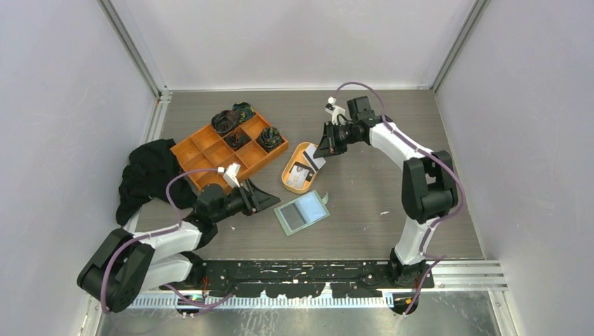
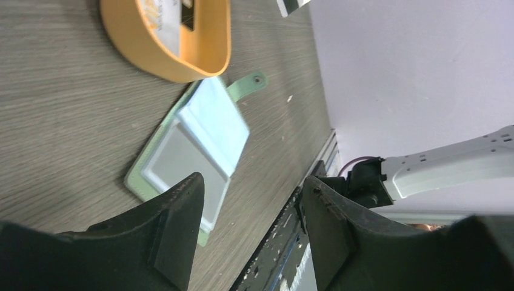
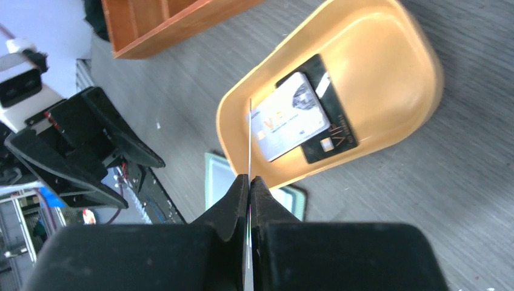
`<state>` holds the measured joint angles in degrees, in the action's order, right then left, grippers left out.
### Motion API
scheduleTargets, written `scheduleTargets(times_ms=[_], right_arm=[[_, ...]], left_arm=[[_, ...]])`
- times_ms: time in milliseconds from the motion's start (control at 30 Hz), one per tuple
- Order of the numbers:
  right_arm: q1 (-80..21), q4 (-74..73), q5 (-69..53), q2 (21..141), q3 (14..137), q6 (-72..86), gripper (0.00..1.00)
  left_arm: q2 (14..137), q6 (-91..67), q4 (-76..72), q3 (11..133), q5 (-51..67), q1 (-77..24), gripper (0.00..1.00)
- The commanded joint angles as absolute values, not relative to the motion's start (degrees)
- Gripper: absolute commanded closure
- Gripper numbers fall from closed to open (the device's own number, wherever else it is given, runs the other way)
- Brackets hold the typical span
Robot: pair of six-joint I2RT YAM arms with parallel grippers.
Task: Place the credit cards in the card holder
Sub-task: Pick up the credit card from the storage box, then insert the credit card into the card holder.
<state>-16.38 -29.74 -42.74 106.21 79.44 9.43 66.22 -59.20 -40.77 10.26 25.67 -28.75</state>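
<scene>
**A:** R gripper (image 3: 249,182) fills the near view. Its jaws are pinched tight on 1 credit card (image 3: 250,136), seen edge-on and upright, above the orange dish (image 3: 388,42).

**B:** Other cards?

**A:** 2 in the dish: a pale card (image 3: 285,118) partly over a black card (image 3: 332,130).

**B:** Card holder?

**A:** The card holder (image 1: 302,212) lies open flat on the worktop (image 1: 392,203), just in front of the dish, pockets up. Its tab (image 2: 245,86) sticks out on the R side.

**B:** L side?

**A:** L gripper (image 1: 273,199) is low, just L of the holder. Jaws are spread wide w/ nothing between them. They're prob. clear of the holder's edge, but the L wrist view is blurred, so can't say for sure.

**B:** Anything else?

**A:** Orange compartment tray (image 1: 210,150) at back L, w/ dark bits in some compartments. Black cloth (image 1: 147,175) sits against its L end.
</scene>
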Motion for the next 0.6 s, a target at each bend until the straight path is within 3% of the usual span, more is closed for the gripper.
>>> scheduleTargets(times_ms=[0, 300, 567], right_arm=[[-16.23, -21.29, -50.33, 97.46, 74.45, 12.54, 0.99], [-16.39, 17.20, -60.16, 85.65, 52.77, 35.37, 0.99], [-18.59, 32.33, -59.69, 79.73, 45.19, 42.70, 0.99]], left_arm=[[61.28, -61.12, -50.99, 8.59, 26.71, -28.76, 0.39], [52.51, -57.27, -52.39, 6.94, 15.83, -37.63, 0.39], [57.36, -57.55, -58.87, 9.44, 10.13, -43.69, 0.41]])
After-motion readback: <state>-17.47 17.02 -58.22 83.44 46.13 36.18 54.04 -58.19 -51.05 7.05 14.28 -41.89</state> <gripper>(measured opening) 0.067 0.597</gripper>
